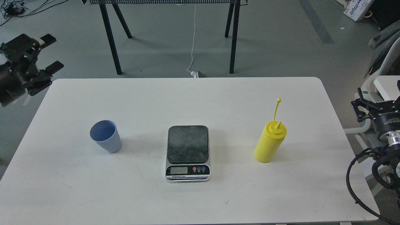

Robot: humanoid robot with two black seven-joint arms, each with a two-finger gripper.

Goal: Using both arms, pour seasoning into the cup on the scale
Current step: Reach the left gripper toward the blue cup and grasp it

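Nearest: scale (pixel 187 153) mid-table (pixel 218 203), platform bare. Left gripper (pixel 50 52) off far-left edge, fingers apart. Blue cup (pixel 105 136) upright, left of scale. Yellow bottle (pixel 270 142) upright, right. Right gripper (pixel 357 107) beyond right edge, state unclear.

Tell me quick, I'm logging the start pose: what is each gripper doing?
Left gripper: open, fingers spread, holding nothing, off the table's left edge.
Right gripper: holding nothing; open or closed cannot be told.

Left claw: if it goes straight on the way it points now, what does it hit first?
Nothing on the table, as far as I can judge. The left claw is open, off the table's left edge, pointing up-right toward the floor and black stand legs. Depth is unclear.
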